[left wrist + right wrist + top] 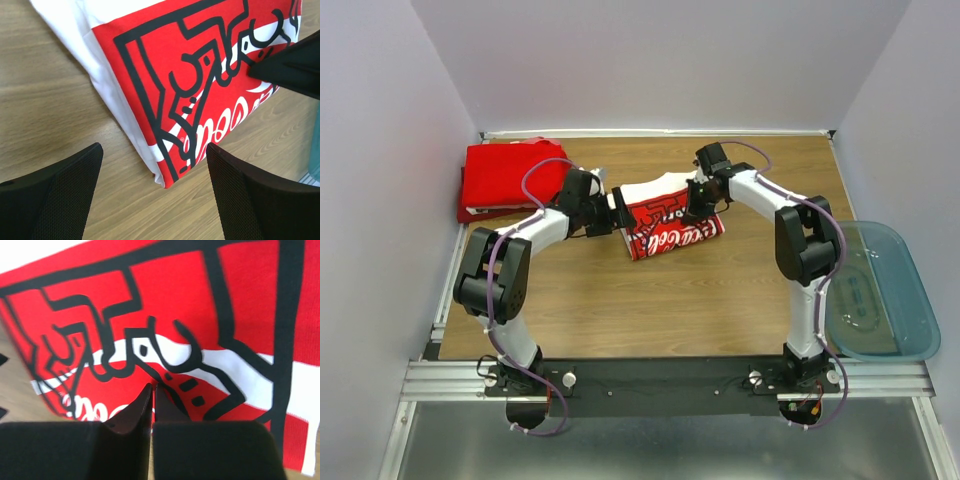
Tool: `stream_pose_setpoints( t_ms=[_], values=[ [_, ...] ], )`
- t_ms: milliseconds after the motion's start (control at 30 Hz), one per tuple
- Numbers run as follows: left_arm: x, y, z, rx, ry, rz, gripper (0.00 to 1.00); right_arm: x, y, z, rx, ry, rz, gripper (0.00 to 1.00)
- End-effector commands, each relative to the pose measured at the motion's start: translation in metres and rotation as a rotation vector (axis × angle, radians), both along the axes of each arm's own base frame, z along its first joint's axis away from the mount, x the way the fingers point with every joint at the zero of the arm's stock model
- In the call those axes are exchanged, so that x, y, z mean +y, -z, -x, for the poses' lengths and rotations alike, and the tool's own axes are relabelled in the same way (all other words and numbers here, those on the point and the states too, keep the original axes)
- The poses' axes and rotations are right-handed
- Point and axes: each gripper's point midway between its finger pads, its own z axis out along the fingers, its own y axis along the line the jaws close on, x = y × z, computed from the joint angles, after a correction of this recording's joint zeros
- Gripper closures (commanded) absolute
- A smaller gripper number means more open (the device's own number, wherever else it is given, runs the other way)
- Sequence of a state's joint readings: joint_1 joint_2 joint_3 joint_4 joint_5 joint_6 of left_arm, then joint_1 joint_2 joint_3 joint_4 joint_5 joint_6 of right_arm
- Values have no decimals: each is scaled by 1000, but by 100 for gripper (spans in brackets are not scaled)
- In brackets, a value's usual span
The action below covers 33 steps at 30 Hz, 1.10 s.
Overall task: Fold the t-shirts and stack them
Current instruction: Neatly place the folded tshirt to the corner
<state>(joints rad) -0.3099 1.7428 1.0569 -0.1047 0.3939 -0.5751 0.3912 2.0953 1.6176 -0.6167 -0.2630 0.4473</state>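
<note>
My left gripper (154,150) stands wide open, a corner of the folded printed shirt (200,75) lying just ahead between its fingers. My right gripper (152,390) is pinched shut, tips down on the print; whether cloth is caught, I cannot tell. If it holds only the top layer, lifting toward the red shirt (505,175) beyond my left gripper could pull the fold open.

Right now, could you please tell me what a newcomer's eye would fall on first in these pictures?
The folded white t-shirt with its big red Coca-Cola print lies in the middle of the wooden table. The left gripper is open at its corner, and the right gripper has its fingers together over the print. A bright red t-shirt sits folded in the far left corner, and a blue-tinted plastic tub stands at the right edge.
</note>
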Motion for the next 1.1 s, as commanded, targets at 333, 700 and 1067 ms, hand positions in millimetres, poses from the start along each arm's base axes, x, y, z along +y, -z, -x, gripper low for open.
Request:
stream_pose_setpoints(
  t_ms=[333, 700, 1067],
  values=[
    [-13, 28, -11, 35, -101, 34, 8, -8, 59, 26, 134, -21, 36, 99],
    [-15, 54, -12, 81, -160, -1, 14, -7, 50, 27, 114, -43, 26, 99],
    [-8, 91, -13, 137, -179, -108, 96, -3, 28, 25, 81, -47, -10, 99]
  ],
)
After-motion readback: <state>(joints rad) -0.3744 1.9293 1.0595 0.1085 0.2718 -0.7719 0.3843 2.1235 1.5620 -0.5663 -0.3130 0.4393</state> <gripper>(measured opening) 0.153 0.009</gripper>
